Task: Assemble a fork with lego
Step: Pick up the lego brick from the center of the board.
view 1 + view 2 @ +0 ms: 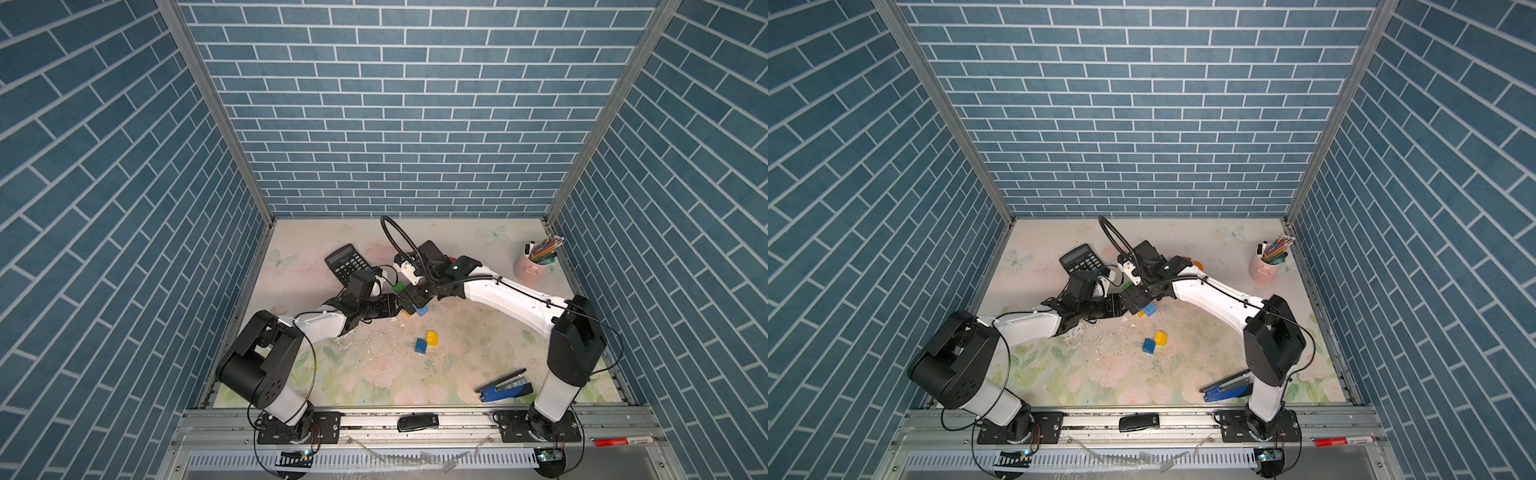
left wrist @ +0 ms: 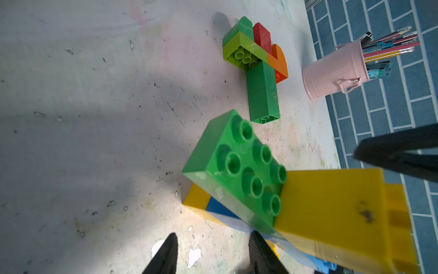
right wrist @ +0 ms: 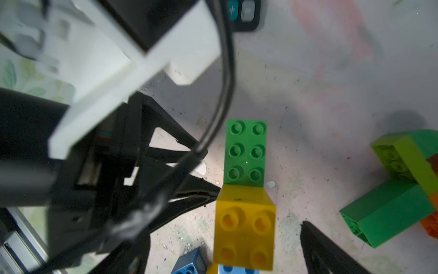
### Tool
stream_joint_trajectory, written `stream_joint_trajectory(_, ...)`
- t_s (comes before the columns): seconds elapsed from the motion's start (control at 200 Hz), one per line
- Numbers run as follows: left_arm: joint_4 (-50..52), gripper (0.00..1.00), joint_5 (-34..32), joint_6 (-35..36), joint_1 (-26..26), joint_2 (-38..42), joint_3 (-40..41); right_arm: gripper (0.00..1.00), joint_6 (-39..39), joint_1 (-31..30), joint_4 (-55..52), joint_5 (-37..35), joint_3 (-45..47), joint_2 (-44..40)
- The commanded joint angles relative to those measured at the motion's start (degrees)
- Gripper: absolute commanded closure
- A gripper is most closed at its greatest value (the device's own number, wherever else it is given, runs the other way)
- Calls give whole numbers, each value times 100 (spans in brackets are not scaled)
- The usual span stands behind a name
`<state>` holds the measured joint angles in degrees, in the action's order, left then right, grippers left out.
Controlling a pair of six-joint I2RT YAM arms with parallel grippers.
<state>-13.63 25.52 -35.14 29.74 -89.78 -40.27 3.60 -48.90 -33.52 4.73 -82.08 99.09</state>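
The right gripper is wide open around a yellow brick. The left gripper is partly open and holds nothing. The yellow brick sits on a long green brick. A green, red and orange lego shape lies near on the table.

what's everything made of here

lego bricks look like glossy hard plastic, a bit scuffed. table top is matt, scratched and flaking in spots. pink pencil cup looks like smooth painted metal.
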Motion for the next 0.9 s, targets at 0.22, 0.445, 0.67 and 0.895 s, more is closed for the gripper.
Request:
stream_joint_trajectory(0.22, 535, 49, -208, 215, 62, 683, 230, 6, -234, 48, 3883, -10, 3501, -2544)
stream_joint_trajectory(0.445, 916, 50, -389, 324, 68, 1269, 508, 25, -699, 56, 5093, 1488, 5438, -3501)
stream_joint_trajectory(0.67, 1038, 50, -417, 365, 68, 1302, 402, 31, -521, 73, 5847, 1513, 6103, -3023)
stream_joint_trajectory(0.895, 1125, 50, -424, 385, 72, 1287, 291, 31, -542, 299, 6175, 1748, 5976, -2255)
